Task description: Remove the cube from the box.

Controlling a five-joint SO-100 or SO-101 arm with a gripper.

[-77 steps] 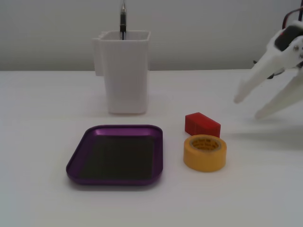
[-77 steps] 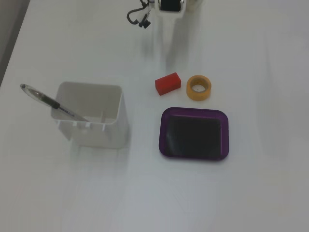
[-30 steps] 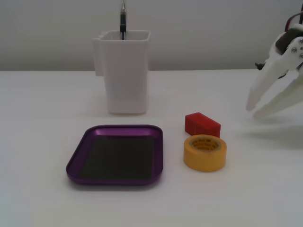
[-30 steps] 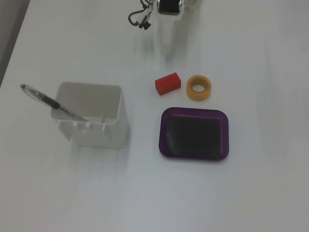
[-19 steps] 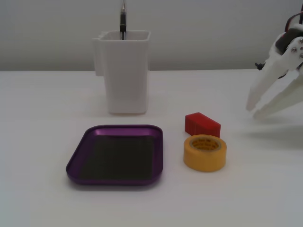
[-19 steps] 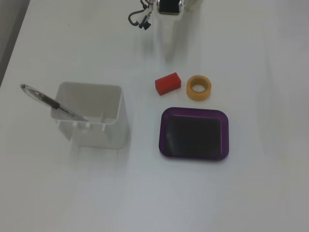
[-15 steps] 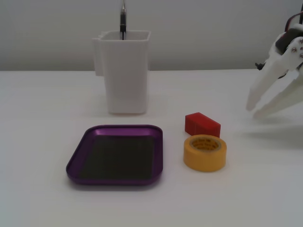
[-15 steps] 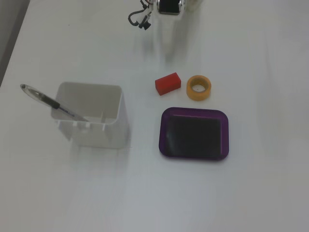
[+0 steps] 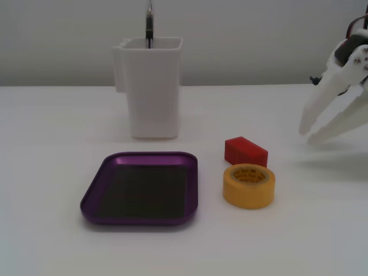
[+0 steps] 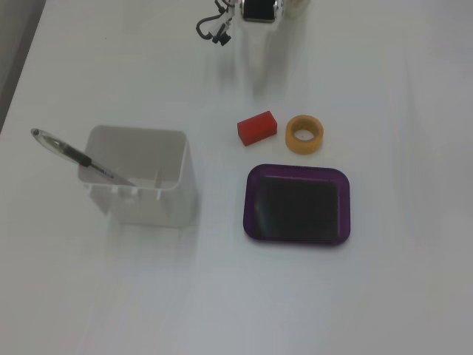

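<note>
The red cube (image 9: 245,151) lies on the white table, outside the box, just behind the yellow tape roll (image 9: 249,193); the view from above shows the cube (image 10: 256,127) left of the roll. The purple box (image 9: 92,198) is a shallow tray with a bare dark floor and nothing in it; from above, the box (image 10: 295,169) sits below the cube. At the right edge my white gripper (image 9: 307,135) hangs above the table, well right of the cube, its fingers a little apart and holding nothing. From above its white fingers barely show against the table.
A tall white container (image 9: 152,98) with a pen (image 9: 149,26) stands behind the box; from above, the container (image 10: 148,207) is at the left with the pen (image 10: 74,157) leaning out. The arm's wrist (image 10: 259,9) enters at the top edge.
Since 2.6 s ago the gripper has drawn back to the right and its fingers have narrowed. Over the last second nothing has visibly moved.
</note>
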